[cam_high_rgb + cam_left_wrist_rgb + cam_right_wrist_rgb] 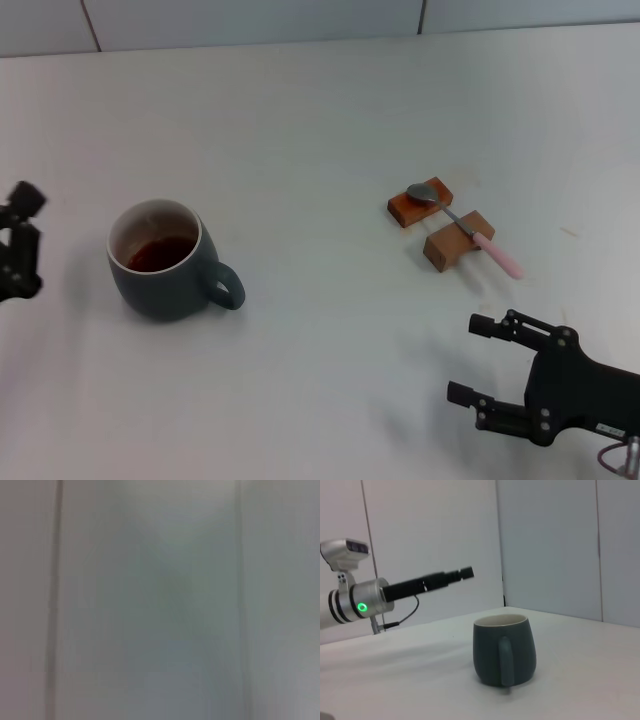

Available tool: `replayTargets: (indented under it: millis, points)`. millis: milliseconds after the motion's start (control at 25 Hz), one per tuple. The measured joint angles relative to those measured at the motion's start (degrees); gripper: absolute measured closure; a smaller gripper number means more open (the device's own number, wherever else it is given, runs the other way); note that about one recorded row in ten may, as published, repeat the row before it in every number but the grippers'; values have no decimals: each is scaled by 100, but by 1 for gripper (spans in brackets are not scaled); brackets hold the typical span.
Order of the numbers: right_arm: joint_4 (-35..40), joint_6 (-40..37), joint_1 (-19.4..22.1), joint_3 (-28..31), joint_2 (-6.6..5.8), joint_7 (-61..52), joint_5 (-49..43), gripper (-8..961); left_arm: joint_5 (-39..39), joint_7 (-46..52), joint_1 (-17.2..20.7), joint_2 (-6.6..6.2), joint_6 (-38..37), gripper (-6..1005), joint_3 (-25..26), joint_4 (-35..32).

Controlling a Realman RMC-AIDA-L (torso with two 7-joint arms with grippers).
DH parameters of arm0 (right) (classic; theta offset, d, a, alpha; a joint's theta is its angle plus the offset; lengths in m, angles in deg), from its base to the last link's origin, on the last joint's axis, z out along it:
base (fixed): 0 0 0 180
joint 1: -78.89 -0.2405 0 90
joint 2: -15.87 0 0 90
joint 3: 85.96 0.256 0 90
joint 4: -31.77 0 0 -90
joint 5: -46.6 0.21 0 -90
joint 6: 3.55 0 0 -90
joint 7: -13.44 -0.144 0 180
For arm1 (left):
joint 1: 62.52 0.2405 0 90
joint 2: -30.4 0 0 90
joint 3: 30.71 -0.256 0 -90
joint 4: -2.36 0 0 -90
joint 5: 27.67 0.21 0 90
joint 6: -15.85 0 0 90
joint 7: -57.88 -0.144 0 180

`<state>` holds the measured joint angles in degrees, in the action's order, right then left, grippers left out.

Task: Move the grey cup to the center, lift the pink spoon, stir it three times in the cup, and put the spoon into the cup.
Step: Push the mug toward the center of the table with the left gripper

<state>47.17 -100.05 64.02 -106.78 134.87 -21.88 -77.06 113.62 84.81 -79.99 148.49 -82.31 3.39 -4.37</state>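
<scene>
A: Where is the right end effector (468,360), and what is it doing?

B: It hangs low over the near right part of the tabletop (320,120), its two fingers spread apart with nothing between them. It is well apart from both task things.

A: And the left end effector (18,243)?

B: At the far left edge of the head view, just beside the grey cup (168,261) but not touching it. I cannot tell how its fingers stand. From the right wrist view its dark fingers reach out above and behind the cup (504,649), and a green light glows on the silver wrist.

A: How does the cup sit?

B: Upright on the left side of the tabletop, with dark reddish-brown liquid inside and its loop handle turned toward the right arm.

A: The pink spoon (463,227)?

B: Well to the right of the cup, lying across two brown wooden blocks (438,222). Its metal bowl rests on the farther block, its neck crosses the nearer one, and the pink handle sticks out past that block toward the right end effector.

A: The left wrist view?

B: Only a blurred pale surface.
</scene>
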Motion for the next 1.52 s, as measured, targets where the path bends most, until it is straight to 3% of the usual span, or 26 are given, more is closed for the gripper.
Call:
replayTargets:
  millis: [280, 440, 1040, 1520]
  points:
    - [-1, 0, -8, 8, 0, 0, 7, 170, -7, -1679, 53, 42, 1198, 989, 309, 129]
    - [-3, 0, -38, 8, 0, 0, 58, 170, 0, -2556, 129, 62, 1820, 986, 318, 642]
    - [-8, 15, -49, 8, 0, -42, 131, 169, 165, -3330, 181, 70, 3039, 973, 137, 1786]
    - [-11, 10, -42, 61, 0, -47, 150, 169, 309, -3468, 51, 74, 3448, 962, -186, 2481]
